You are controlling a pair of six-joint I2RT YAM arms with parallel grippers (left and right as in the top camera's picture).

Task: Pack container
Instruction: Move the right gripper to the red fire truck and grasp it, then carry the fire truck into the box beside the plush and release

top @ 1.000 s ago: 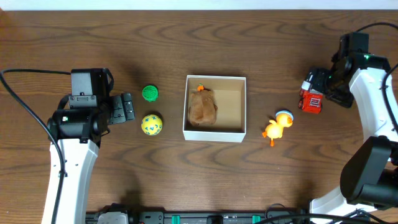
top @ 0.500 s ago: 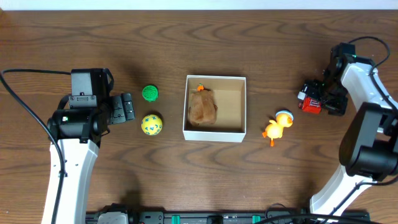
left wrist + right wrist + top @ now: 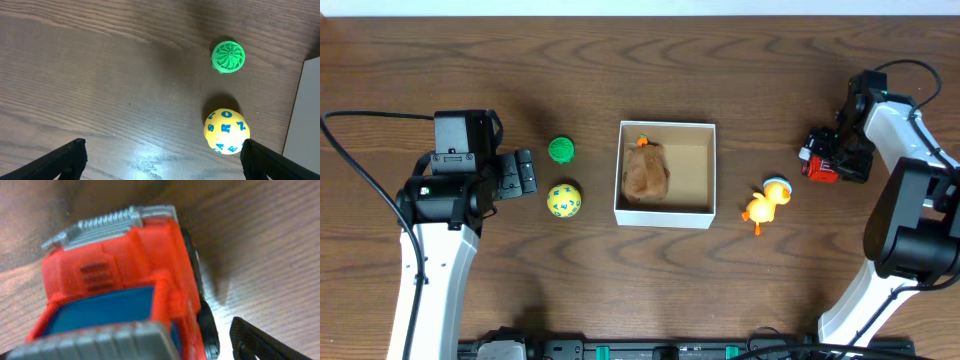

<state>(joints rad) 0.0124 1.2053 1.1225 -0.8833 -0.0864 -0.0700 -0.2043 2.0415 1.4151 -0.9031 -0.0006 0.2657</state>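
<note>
The container (image 3: 665, 218), a square white-walled box with a tan inside, sits mid-table and holds a brown plush toy (image 3: 645, 175). A red toy truck (image 3: 820, 165) lies at the far right. My right gripper (image 3: 835, 155) is down at it, open. In the right wrist view the truck (image 3: 120, 285) fills the frame, one finger (image 3: 260, 342) stands just clear of its wheel, and the other finger is hidden. My left gripper (image 3: 525, 173) is open and empty, left of a yellow lettered ball (image 3: 226, 131) and a green ball (image 3: 228, 56).
A yellow duck toy (image 3: 765, 206) stands between the container and the truck. The yellow ball (image 3: 564, 200) and green ball (image 3: 561, 150) lie left of the container. The container's white wall (image 3: 305, 115) shows at the right edge of the left wrist view.
My right wrist has swung down and round to the right side of the red truck, closing in on it. The truck has shifted slightly. The left arm has not moved.
</note>
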